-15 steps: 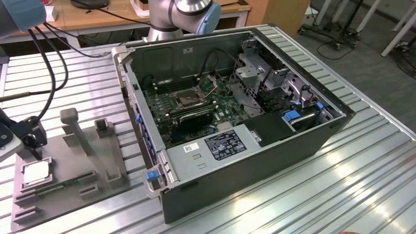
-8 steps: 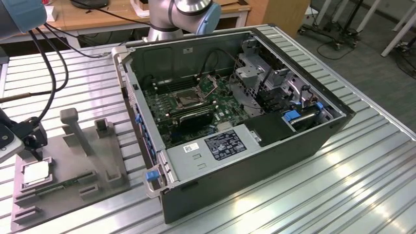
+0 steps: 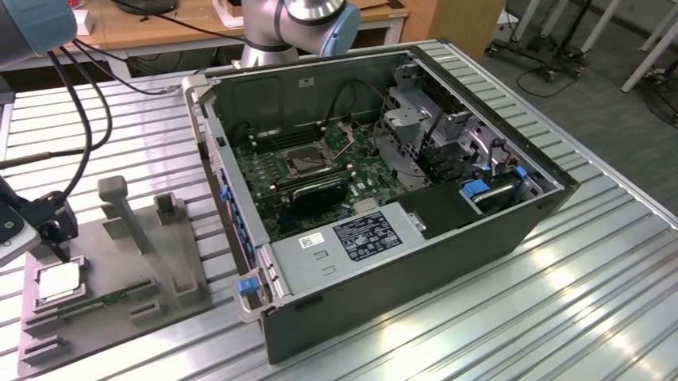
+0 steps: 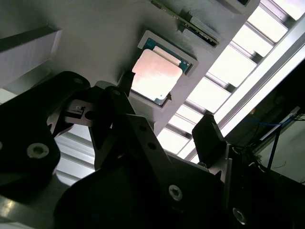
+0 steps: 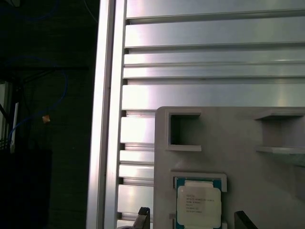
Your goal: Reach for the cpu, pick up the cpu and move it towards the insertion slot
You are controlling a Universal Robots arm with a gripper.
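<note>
- The gripper (image 3: 51,238) hangs low over the grey tray (image 5: 228,138), at the exterior view's left.
- Its fingers (image 5: 142,219) are spread wide with nothing between them yet. One stands on each side of the cpu (image 5: 199,202), likely lined up to pinch its edges.
- The cpu lies flat in its square recess, metal top up, and the rim keeps it from sliding.
- The insertion slot (image 3: 300,163) is well apart, on the green board inside the open computer case (image 3: 424,262).
</note>
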